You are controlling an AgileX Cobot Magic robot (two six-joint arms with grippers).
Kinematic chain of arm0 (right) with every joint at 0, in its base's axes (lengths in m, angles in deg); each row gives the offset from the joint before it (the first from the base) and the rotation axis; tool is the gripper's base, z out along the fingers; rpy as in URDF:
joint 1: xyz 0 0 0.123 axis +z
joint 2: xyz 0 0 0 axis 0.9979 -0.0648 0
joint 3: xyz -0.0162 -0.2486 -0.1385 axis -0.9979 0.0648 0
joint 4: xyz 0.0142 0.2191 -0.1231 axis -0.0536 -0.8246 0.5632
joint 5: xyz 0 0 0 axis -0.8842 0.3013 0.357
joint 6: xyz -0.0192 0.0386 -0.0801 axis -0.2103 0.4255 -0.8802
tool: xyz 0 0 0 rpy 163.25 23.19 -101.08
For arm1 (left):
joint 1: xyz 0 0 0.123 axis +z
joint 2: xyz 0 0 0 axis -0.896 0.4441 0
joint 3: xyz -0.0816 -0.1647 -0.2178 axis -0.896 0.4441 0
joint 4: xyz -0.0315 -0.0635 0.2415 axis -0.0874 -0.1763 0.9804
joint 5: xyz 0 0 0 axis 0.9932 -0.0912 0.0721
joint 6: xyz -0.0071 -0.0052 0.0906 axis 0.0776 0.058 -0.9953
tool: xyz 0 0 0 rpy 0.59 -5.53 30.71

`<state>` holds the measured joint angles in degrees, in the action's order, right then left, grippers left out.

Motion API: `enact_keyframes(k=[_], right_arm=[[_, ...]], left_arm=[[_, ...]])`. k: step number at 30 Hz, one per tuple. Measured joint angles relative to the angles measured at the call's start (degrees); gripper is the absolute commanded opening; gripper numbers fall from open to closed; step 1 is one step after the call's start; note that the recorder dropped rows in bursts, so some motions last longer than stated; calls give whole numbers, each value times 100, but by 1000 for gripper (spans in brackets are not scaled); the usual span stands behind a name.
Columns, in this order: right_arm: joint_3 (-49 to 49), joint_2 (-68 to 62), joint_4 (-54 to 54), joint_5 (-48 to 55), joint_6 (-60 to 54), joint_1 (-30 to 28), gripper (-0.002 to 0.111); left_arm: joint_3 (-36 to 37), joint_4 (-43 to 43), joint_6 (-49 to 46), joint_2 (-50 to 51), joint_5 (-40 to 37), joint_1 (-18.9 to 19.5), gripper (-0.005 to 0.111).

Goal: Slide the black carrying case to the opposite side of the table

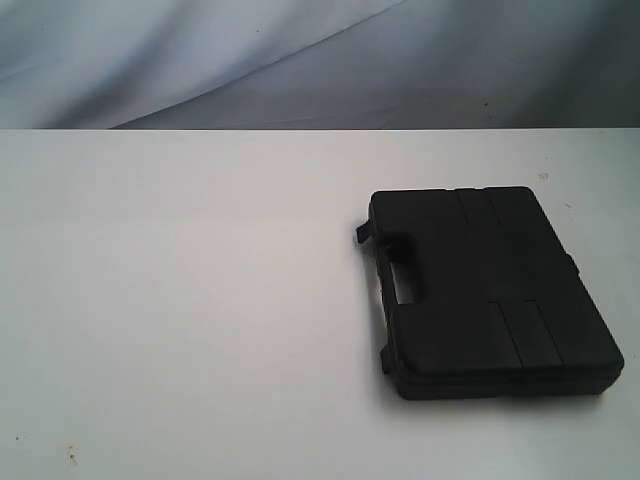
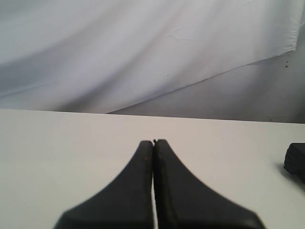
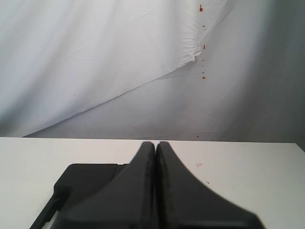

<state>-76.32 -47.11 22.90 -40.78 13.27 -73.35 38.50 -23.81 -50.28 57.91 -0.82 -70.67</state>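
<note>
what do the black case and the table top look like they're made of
The case looks like moulded hard plastic with a matte black finish: dull surface with no glare, ribbed grooves and a cut-out handle formed into the shell. The table looks like a smooth white laminate or painted board, plain and even; the look alone cannot settle which.

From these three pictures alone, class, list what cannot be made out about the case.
Exterior view: the case hides its own underside and far wall.
Left wrist view: the frame edge cuts the case to one corner.
Right wrist view: the shut right gripper covers much of the case.
</note>
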Motion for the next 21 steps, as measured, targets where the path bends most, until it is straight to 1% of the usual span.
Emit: enact_keyframes(k=[12, 21], right_arm=[[0, 0, 0, 0, 63, 0, 0], [0, 0, 0, -261, 1057, 0, 0]], left_arm=[[0, 0, 0, 0, 0, 0, 1], [0, 0, 0, 0, 0, 0, 1]])
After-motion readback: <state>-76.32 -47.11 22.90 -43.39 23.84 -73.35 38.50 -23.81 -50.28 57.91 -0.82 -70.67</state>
